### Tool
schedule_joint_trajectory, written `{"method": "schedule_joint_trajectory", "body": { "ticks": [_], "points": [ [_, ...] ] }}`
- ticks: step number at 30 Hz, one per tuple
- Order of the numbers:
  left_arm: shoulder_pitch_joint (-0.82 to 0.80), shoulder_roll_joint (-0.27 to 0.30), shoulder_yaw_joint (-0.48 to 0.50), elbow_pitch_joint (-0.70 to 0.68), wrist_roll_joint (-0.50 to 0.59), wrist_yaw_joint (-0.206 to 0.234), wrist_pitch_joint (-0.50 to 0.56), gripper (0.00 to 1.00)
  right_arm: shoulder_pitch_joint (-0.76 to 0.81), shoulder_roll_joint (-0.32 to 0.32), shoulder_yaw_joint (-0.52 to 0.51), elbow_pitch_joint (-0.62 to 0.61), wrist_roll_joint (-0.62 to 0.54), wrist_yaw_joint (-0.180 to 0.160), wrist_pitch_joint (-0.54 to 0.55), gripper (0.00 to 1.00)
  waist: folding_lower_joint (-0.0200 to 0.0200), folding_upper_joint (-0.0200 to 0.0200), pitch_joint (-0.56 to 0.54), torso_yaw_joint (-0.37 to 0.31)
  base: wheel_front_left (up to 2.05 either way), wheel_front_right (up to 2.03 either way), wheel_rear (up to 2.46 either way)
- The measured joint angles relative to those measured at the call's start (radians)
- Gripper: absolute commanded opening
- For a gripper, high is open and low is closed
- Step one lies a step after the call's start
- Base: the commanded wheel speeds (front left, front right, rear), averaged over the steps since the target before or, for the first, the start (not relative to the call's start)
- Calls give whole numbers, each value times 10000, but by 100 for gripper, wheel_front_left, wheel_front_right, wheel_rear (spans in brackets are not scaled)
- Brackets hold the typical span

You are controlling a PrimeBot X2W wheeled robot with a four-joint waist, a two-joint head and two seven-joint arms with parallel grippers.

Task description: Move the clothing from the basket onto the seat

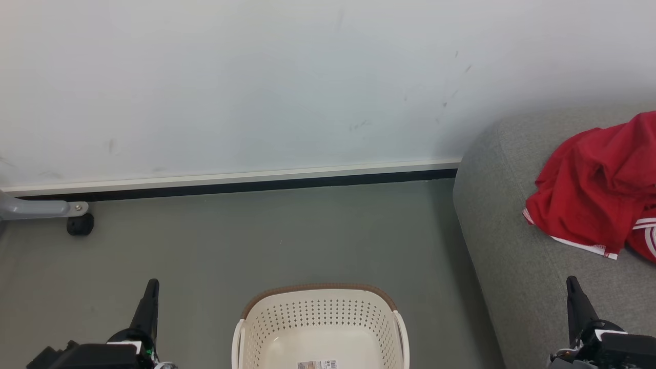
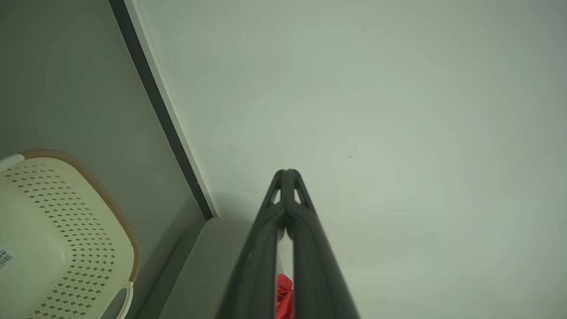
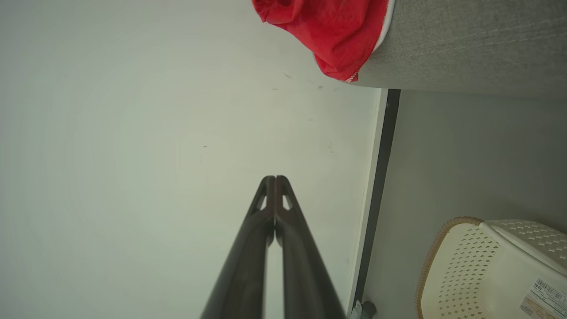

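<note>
Both arms sit low, one on each side of the basket (image 1: 318, 313). The left gripper (image 1: 152, 283) has its fingers pressed together on nothing. The right gripper (image 1: 572, 282), over the front of the seat (image 1: 507, 246), is pressed together and empty too. The clothing (image 1: 594, 189) lies in a red heap on the seat, towards the wall (image 1: 256, 77). The basket on the floor (image 1: 246, 241) shows a bare bottom, though its near part is cut off, so a piece could be missed there. The white-trimmed hem trails towards the right gripper, and a careless swing might snag it and drag the heap off
</note>
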Motion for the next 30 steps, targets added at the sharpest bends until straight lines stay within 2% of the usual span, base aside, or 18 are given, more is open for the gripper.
{"method": "schedule_joint_trajectory", "body": {
  "ticks": [30],
  "points": [
    [0,0,0,2,0,0,0,0,0,0,0,-2,0,0,0,0,0,0,1,0,0,0,0]
  ]
}}
